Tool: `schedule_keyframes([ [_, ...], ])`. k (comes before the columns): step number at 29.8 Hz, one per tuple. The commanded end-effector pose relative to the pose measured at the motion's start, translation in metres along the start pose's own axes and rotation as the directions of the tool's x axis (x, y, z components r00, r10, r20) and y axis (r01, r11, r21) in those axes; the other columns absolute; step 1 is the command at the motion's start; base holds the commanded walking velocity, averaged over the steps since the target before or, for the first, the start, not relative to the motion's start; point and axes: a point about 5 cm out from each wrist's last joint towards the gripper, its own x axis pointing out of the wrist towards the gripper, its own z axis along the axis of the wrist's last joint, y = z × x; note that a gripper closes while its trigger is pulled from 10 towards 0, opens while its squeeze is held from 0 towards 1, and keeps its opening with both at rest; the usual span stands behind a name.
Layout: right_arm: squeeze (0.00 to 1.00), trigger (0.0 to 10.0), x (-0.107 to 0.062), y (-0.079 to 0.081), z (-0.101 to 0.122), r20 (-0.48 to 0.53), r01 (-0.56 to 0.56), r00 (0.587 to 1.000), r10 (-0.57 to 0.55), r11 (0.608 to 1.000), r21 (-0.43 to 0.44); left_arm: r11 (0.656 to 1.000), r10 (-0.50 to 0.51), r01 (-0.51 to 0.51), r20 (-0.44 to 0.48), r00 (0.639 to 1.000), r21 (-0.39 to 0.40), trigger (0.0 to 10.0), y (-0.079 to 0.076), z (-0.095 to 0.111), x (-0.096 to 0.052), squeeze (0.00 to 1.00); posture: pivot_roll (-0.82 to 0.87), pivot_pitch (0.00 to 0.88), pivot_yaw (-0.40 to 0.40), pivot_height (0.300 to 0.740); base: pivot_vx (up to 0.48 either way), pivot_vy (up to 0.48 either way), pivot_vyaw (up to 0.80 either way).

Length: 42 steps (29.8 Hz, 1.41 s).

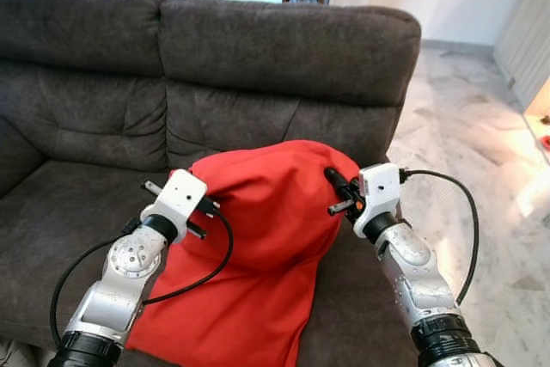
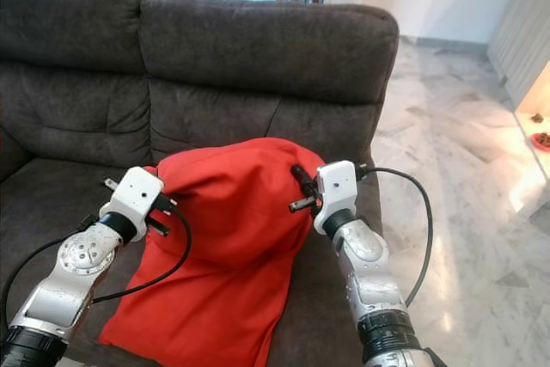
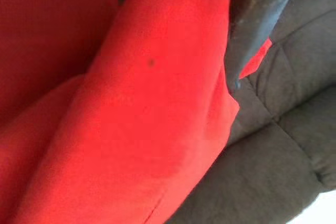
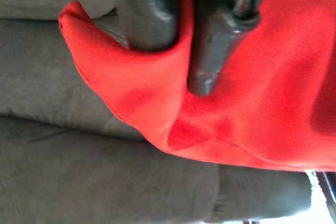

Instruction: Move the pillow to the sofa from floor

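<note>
Pillow (image 1: 258,238), red, soft, slumped: sits on the sofa (image 1: 284,49) seat cushion, upper part propped toward the backrest, lower edge hanging near the seat's front lip. Long axis runs front to back, from the robot toward the backrest, slightly tilted to the robot's left at the near end.

Left gripper (image 1: 204,212) is against the pillow's left flank, upper half. In the left wrist view one black finger (image 3: 252,30) lies along a fold of red cloth with fabric bunched between the fingers, but the fingers are spread wide open, not clamped on the pillow's edge.

Right gripper (image 1: 338,191) is at the pillow's upper right corner. In the right wrist view a dark finger (image 4: 210,51) presses into red cloth and a second sits behind the fold; the corner of the cover pokes out past them. Judged as pinching the pillow cloth.

Key relation: pillow lies between the two grippers, each at roughly the same height on opposite flanks, neither clearly nearer. Pillow body already bears on the seat, off the floor.

Judgement: task nearly complete; what is left is letting go of the right side. Risk: the near end overhangs the seat front, so the soft mass could slide forward once released; a nudge toward the backrest first would be safer.

Marble floor (image 1: 481,152) to the robot's right.
</note>
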Motion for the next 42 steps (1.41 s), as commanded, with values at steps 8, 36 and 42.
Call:
schedule_keyframes([
  [8, 1.00, 10.0, 0.001, 0.008, 0.000, 0.018, -0.048, 0.999, 0.047, 0.999, 0.005, 0.998, -0.063, 0.063, 0.005, 0.998, 0.012, 10.0, -0.015, 0.003, 0.001, 1.00, 0.08, 0.084, 0.016, 0.740, 0.000, 0.000, 0.00],
  [36, 0.00, 10.0, -0.044, -0.054, -0.048, -0.157, 0.503, 0.859, -0.487, 0.860, 0.086, 0.985, -0.077, 0.053, -0.143, 0.987, -0.162, 10.0, -0.030, -0.040, -0.007, 0.00, 0.08, 0.050, 0.032, 0.740, 0.000, 0.000, 0.00],
  [42, 0.00, 10.0, -0.127, -0.073, -0.124, -0.468, 0.805, 0.531, -0.707, 0.593, 0.017, 0.961, -0.092, -0.028, -0.415, 0.905, -0.274, 10.0, -0.038, -0.114, -0.041, 0.00, 0.06, 0.041, 0.055, 0.740, 0.000, 0.000, 0.00],
])
